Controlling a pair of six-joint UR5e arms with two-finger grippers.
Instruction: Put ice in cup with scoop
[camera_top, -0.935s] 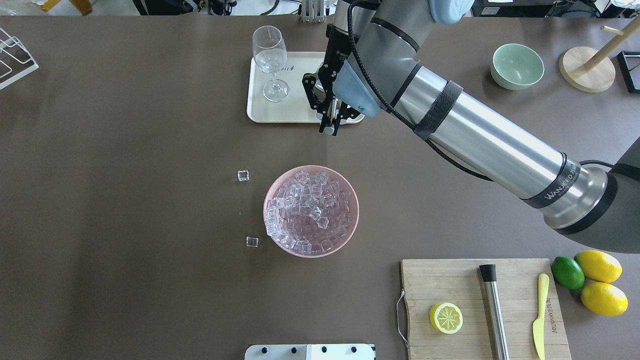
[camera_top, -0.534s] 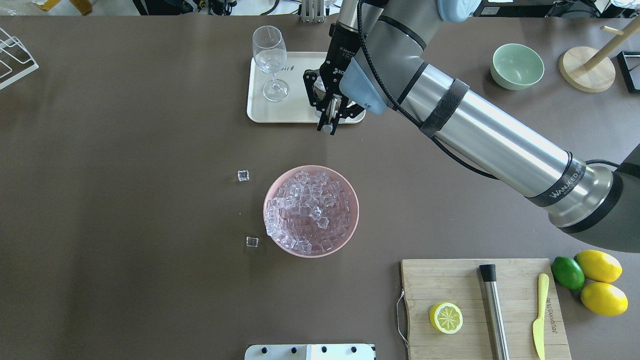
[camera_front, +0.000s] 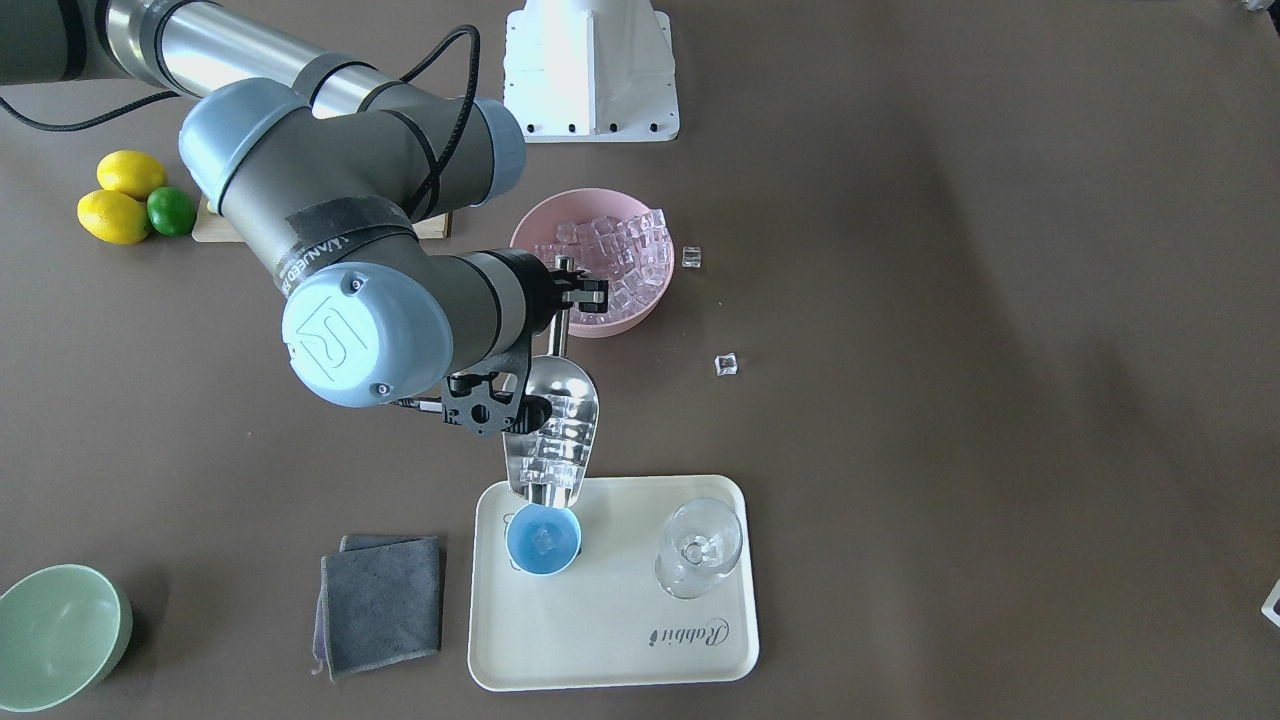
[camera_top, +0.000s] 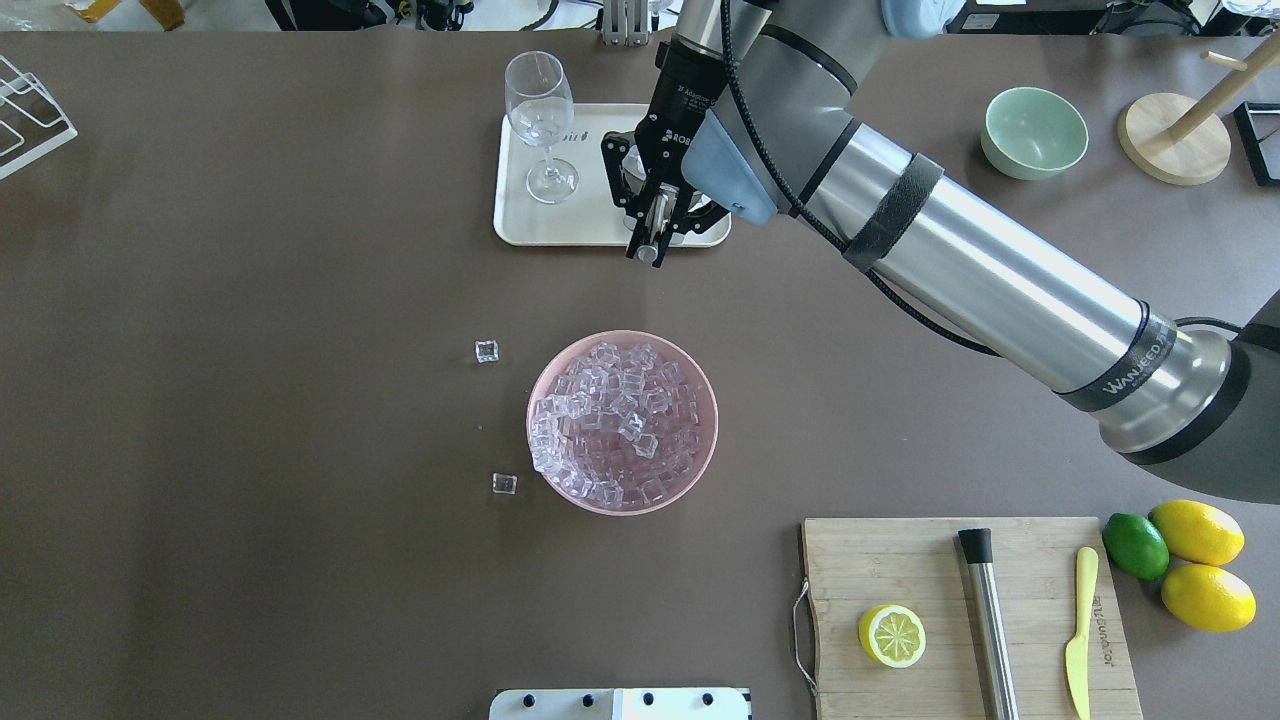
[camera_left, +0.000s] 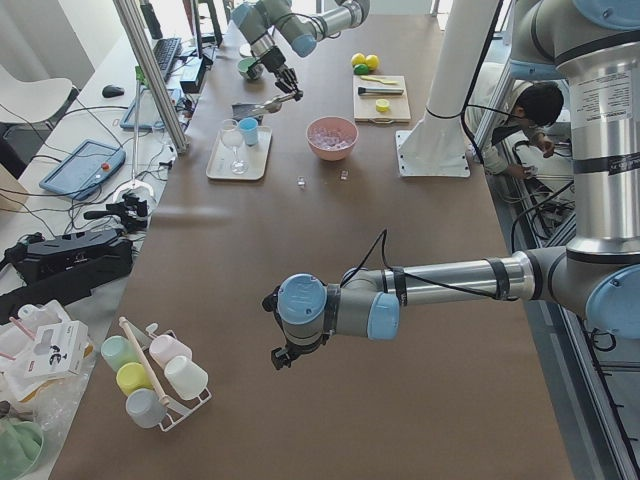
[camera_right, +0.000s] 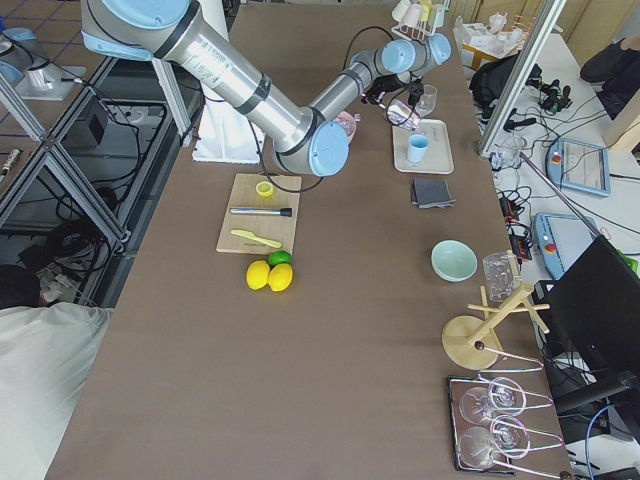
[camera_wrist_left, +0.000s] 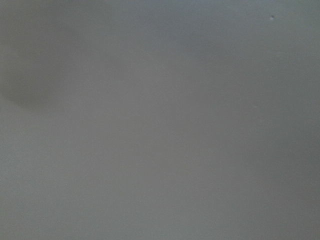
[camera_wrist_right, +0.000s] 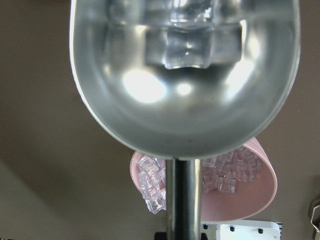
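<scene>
Because a pour needs the mouth lower than the heel, the right pincer (camera_top: 655, 212), clamped tight on the thin handle, tilts the shiny stainless-steel scoop (camera_front: 556, 425) steeply downward. The small clear ice cubes (camera_front: 548, 455) are bunched at the scoop's lip. That lip hangs just above the small round light-blue cup (camera_front: 543, 541), which stands at the left end of the cream rectangular tray (camera_front: 620, 640), low in the middle of the front-facing view. At least one cube already lies in the cup.

Most of the ice sits in the pink round bowl (camera_top: 702, 440) at the centre of the overhead view, well apart from the tray. Two stray cubes (camera_front: 725, 365) lie on the brown worktop (camera_front: 1000, 350) beside the bowl. A clear stemmed glass (camera_front: 699, 548) shares the tray, near the cup, so a wide spill could strike it.

The left pincer (camera_left: 281, 356) hangs far off over bare worktop, clear of the pour; whether it is open cannot be told.
</scene>
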